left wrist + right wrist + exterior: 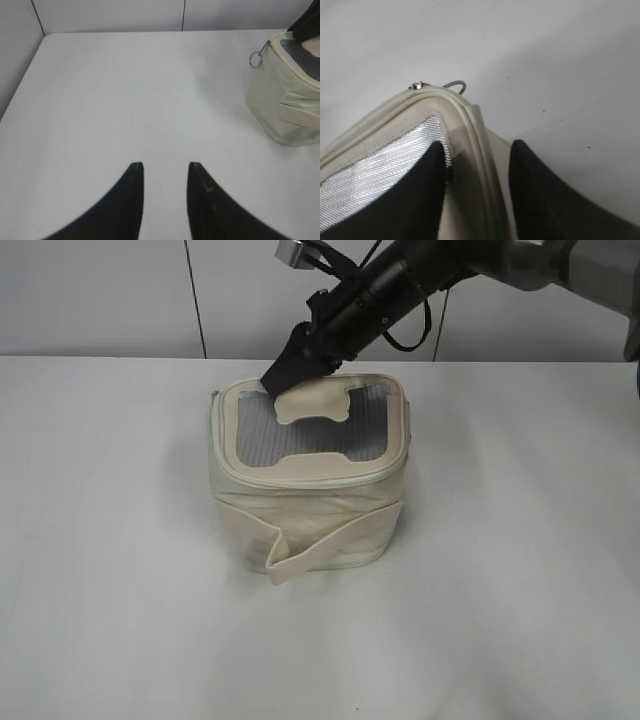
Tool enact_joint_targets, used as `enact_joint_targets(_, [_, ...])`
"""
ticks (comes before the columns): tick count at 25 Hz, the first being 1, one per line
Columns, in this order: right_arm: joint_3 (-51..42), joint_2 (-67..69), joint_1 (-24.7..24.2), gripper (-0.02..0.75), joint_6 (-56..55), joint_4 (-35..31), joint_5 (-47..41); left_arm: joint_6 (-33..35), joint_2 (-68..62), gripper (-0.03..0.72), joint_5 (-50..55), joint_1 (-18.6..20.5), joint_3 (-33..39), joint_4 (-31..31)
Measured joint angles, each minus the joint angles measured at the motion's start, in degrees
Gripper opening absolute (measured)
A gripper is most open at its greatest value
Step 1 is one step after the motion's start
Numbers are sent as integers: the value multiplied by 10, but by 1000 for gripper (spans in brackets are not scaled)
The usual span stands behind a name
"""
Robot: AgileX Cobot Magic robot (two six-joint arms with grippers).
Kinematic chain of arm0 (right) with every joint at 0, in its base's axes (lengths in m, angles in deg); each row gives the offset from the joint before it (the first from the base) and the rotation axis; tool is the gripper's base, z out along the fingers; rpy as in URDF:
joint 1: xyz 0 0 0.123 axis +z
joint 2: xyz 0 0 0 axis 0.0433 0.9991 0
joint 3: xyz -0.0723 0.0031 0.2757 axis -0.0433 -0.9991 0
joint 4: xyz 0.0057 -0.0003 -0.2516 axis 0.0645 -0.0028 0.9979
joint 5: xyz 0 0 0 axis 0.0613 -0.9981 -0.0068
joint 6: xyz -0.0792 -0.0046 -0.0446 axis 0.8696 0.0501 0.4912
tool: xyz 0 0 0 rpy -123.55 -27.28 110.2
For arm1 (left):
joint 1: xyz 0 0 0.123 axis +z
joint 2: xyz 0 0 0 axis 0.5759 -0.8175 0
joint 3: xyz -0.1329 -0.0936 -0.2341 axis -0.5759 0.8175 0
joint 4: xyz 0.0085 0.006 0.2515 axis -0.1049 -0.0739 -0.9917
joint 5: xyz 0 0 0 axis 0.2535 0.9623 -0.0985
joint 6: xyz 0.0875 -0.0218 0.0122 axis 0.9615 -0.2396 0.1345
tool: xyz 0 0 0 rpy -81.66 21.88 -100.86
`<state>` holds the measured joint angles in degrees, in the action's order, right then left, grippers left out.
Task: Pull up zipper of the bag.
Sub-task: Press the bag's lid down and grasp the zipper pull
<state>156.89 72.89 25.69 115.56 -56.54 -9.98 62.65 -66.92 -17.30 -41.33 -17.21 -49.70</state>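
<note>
Your left gripper (165,172) hangs over bare table (125,90), jaws parted, holding nothing. The bag (285,100) stands well apart at right, a silver ring (255,59) dangling from its upper corner.

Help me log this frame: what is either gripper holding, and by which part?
The left gripper is open over bare table. The right gripper straddles the bag rim by the zipper; whether it grips cannot be told.

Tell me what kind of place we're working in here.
Probably a lab or test bench rather than a home: a bare white table, plain white wall panels behind it, and only the bag set out, with the right claw at its top rim.
</note>
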Motion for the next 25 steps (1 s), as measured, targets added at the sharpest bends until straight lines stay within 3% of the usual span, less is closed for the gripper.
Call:
enact_joint_targets(2, [2,0,0,96,-2,4,-7,8,-64,241,-25,-6,-14,28])
enact_joint_targets(6, [4,0,0,55,-9,6,-12,88,-224,241,-170,-48,-44,152])
enact_joint_targets(9, [4,0,0,53,-12,7,-13,208,-376,241,-273,-78,-73,270])
enact_joint_targets(11, [4,0,0,53,-13,7,-14,335,-484,241,-289,-74,-104,381])
enact_joint_targets(13, [4,0,0,53,-13,7,-15,476,-572,241,-247,-45,-133,510])
enact_joint_targets(15, [4,0,0,53,-13,7,-15,617,-668,241,-152,20,-165,636])
enact_joint_targets(17, [4,0,0,52,-14,7,-16,713,-758,242,-64,92,-198,724])
enact_joint_targets(20, [4,0,0,52,-16,7,-18,833,-895,282,29,161,-252,762])
enact_joint_targets(22, [5,0,0,52,-17,8,-19,905,-959,360,49,167,-287,765])
enact_joint_targets(25, [5,0,0,52,-17,8,-19,989,-1026,461,43,142,-324,765])
